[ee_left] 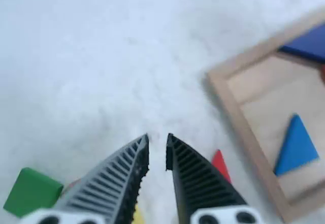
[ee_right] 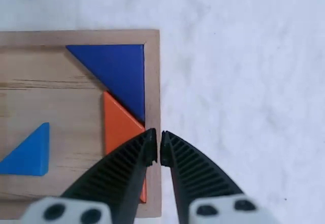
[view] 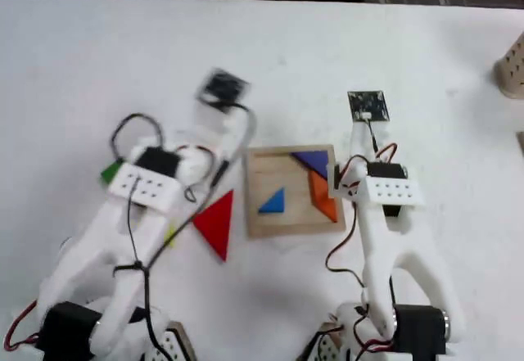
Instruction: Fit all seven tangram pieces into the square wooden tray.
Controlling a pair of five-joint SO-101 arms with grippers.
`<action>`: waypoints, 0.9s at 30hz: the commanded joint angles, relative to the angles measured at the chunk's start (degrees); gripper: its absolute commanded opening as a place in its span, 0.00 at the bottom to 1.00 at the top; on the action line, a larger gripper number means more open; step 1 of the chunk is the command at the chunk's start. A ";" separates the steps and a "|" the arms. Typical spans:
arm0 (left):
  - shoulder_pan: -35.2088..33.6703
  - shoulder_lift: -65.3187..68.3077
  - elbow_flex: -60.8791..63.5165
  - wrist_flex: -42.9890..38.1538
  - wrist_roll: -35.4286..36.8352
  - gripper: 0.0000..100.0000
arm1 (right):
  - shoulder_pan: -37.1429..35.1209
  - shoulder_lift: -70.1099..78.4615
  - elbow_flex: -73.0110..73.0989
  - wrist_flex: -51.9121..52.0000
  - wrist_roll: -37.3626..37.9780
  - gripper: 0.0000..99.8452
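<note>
The square wooden tray [view: 255, 214] lies mid-table between the arms. It holds a dark blue triangle [view: 311, 160] in its far right corner, an orange piece [view: 322, 197] beside it and a small blue triangle [view: 273, 202]. A red triangle [view: 216, 222] lies on the table just left of the tray. Farther left are a green piece [view: 109, 171] and a yellow piece [view: 169, 234], both partly hidden by the left arm. My left gripper [ee_left: 157, 141] is shut and empty over bare table left of the tray [ee_left: 223, 89]. My right gripper [ee_right: 157, 136] is shut and empty at the tray's right rim [ee_right: 152, 71], over the orange piece [ee_right: 118, 125].
A pale wooden object [view: 512, 66] stands at the table's far right edge. Wide bare white tabletop stretches behind the tray and to its right. Both arm bases and their cables occupy the near edge.
</note>
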 commanded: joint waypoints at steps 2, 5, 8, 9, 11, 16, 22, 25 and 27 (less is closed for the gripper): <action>-14.02 -2.68 3.78 -13.71 16.79 0.07 | -1.45 -4.35 -1.85 3.12 0.18 0.02; -18.59 -2.59 3.96 -16.09 23.21 0.07 | -4.26 -8.84 -0.79 5.93 0.18 0.02; -19.82 -2.59 4.84 -17.67 24.26 0.07 | -8.57 -14.73 2.55 6.29 0.18 0.02; -19.82 -2.59 5.45 -18.73 24.26 0.07 | -10.07 -16.84 3.78 6.20 0.18 0.02; -19.82 -2.59 6.24 -20.31 24.26 0.07 | -14.02 -20.18 6.24 6.11 0.18 0.02; -19.91 -2.59 6.33 -20.57 24.26 0.07 | -25.10 -23.16 14.15 -1.45 0.00 0.02; -19.91 -2.59 6.15 -20.57 24.26 0.07 | -32.92 -17.71 19.08 -11.91 -5.36 0.02; -19.91 -2.59 6.15 -20.57 24.26 0.07 | -33.36 -14.02 18.11 -13.41 -5.80 0.02; -19.91 -2.59 6.15 -20.57 24.26 0.07 | -33.27 -11.30 16.88 -13.93 -5.89 0.02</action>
